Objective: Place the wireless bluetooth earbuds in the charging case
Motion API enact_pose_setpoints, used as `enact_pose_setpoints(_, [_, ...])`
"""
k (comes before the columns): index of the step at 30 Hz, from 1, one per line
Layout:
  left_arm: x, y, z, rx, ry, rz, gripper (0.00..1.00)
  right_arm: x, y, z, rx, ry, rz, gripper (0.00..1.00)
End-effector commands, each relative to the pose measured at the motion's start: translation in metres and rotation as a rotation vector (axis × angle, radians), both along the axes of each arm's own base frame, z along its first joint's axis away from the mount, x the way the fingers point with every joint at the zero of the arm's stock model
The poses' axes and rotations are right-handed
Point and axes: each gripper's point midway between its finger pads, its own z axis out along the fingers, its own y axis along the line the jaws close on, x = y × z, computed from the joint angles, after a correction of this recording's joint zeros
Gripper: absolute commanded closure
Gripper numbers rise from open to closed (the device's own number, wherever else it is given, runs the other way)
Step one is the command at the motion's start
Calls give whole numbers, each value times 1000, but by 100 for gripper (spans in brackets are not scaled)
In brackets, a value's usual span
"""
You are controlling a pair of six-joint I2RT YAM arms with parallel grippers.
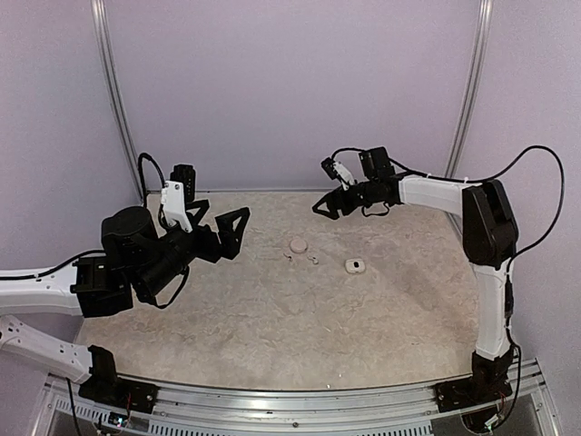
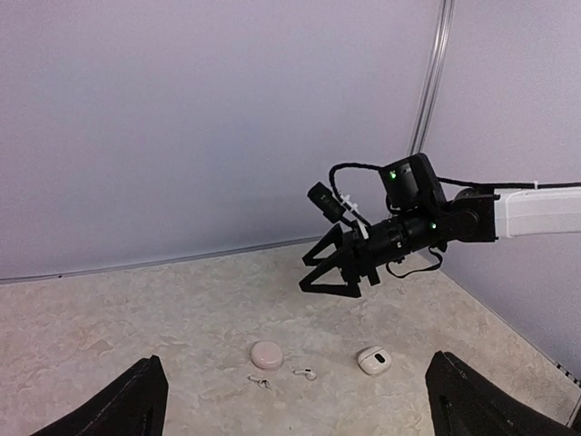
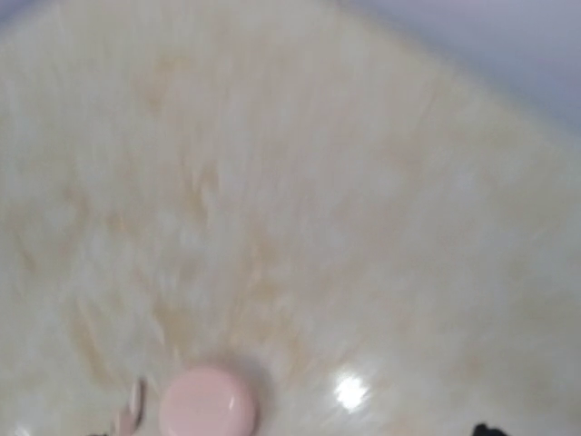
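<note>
Presently the left pincer (image 1: 218, 229) and right pincer (image 1: 329, 204) hang over the beige marbled tabletop (image 1: 272, 327), fingers spread apart, empty. Near the right pincer lies the small white rounded plastic charging case (image 1: 354, 265), closed. Between the pincers two tiny white plastic earbuds (image 2: 306, 372) lie loose beside a round pinkish puck (image 2: 266, 354).

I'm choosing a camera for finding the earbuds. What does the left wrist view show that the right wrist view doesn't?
Only the left wrist view: the charging case, a second earbud, and the right claw open above the table. Only the right wrist view: nothing. Both: one earbud, the round puck and the marbled table.
</note>
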Motion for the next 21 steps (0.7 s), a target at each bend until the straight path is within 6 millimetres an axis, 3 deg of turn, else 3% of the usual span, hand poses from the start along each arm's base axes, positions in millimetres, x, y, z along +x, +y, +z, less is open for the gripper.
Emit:
enact_pose_setpoints(1, [2, 1, 1, -4, 9, 1, 1, -16, 23, -46, -155, 42, 46, 15])
enact_pose_setpoints(10, [0, -9, -4, 1, 15, -55, 1, -26, 50, -108, -268, 67, 94, 21])
enact_pose_setpoints(21, [5, -13, -15, 31, 31, -63, 1, -25, 65, -135, -343, 48, 102, 27])
